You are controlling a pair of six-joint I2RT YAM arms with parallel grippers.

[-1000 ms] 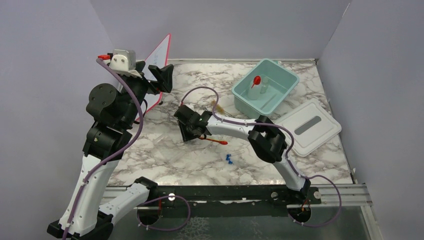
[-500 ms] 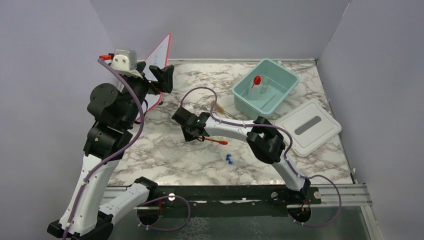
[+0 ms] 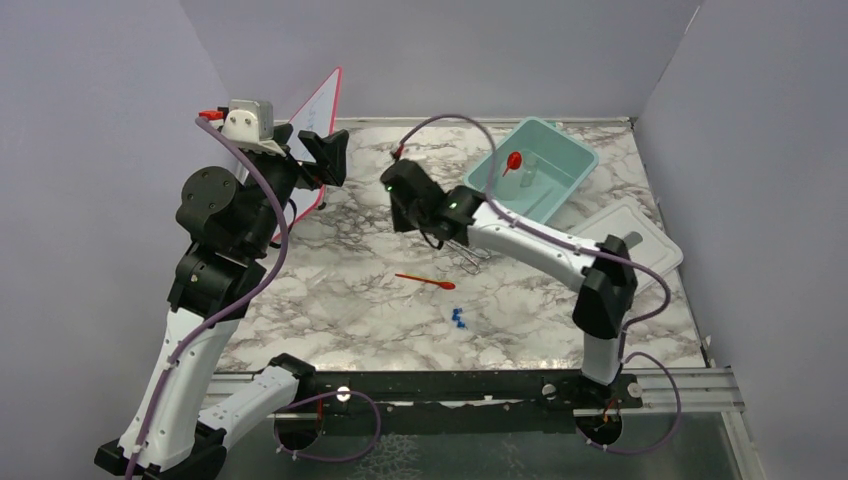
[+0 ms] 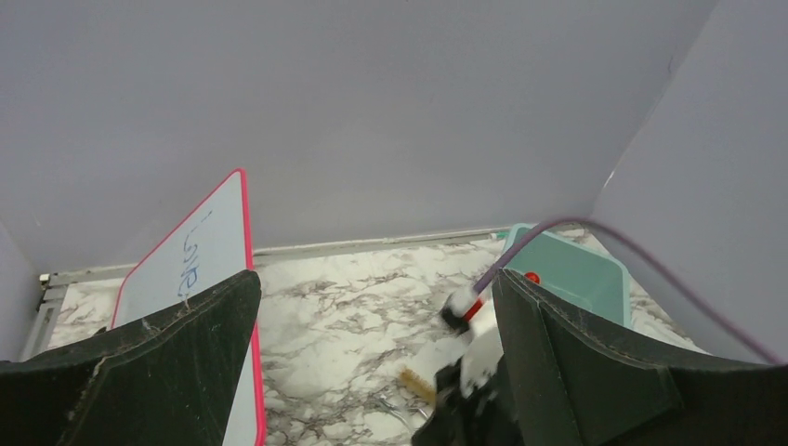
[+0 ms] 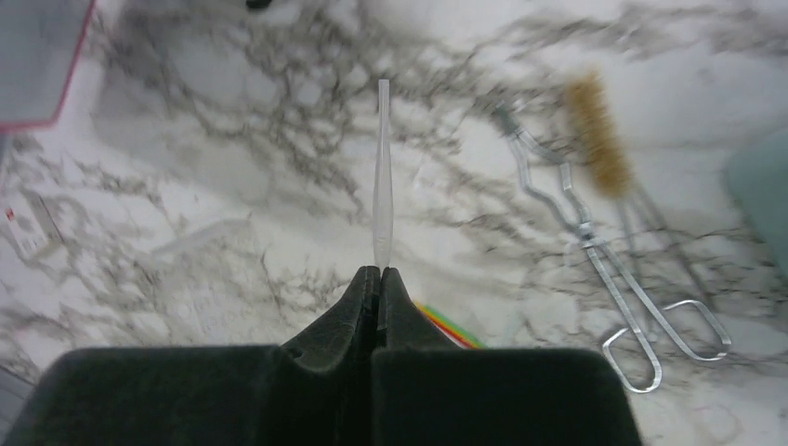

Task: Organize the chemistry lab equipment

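My right gripper (image 5: pixel 379 271) is shut on a thin clear pipette-like tube (image 5: pixel 382 177) that sticks straight out past its tips. In the top view this gripper (image 3: pixel 410 205) hangs above the table, left of the teal tub (image 3: pixel 575 160). Metal tongs (image 5: pixel 595 251) and the tan brush (image 5: pixel 595 135) lie below it to the right. The red-orange spatula (image 3: pixel 425 281) and blue-capped tubes (image 3: pixel 458 319) lie on the marble. The red-topped wash bottle and a small glass vessel (image 3: pixel 528 170) sit in the tub. My left gripper (image 3: pixel 325 155) is raised at the back left, open and empty.
The pink-edged whiteboard (image 3: pixel 318 110) leans at the back left, close to my left gripper. The white lid (image 3: pixel 640 255) lies right of the tub, partly under the right arm. Grey walls close off the back and both sides.
The right gripper shut on the clear tube near the spatula, then rose and swung back and to the right toward the tub. The left arm has not moved.
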